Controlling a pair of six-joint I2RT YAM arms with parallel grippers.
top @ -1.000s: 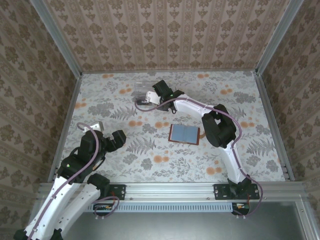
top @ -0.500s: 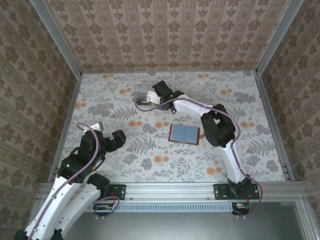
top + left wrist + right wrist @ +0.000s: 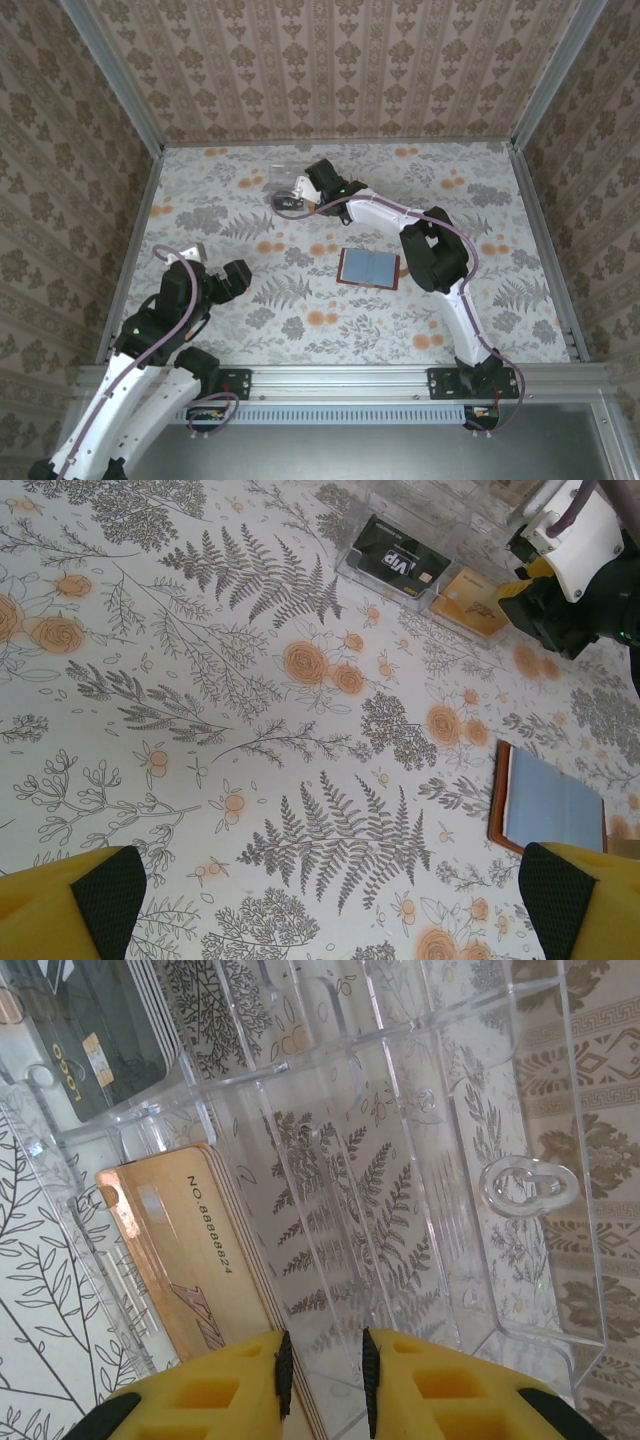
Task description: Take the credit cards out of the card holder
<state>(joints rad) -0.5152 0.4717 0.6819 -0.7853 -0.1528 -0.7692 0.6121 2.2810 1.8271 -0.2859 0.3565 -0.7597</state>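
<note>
The desk, under its floral cloth, carries everything, and my two arms stand at its near edge. My right arm stretches far across to the clear box at the back, which I judge to be where the cards are dropped. My left arm sits folded at the near left, well apart from the work and out of the way. The holder lies open and flat in the middle of the desk, blue-grey faces up, just beside my right arm's elbow. It lies well short of the box, so each card has to be carried across. My left tool is spread wide with nothing in it, looking across the cloth at the holder and the box. My right tool hangs over the box's divided compartments with its pads a narrow gap apart and nothing between them. A gold card lies flat in the compartment just beside that tool, and a black card lies in the next one. The holder's pockets are too small from above to tell whether a card remains. From my left wrist part of its near edge is cut off by my own finger. The gold card's near end is hidden under my right fingers.
</note>
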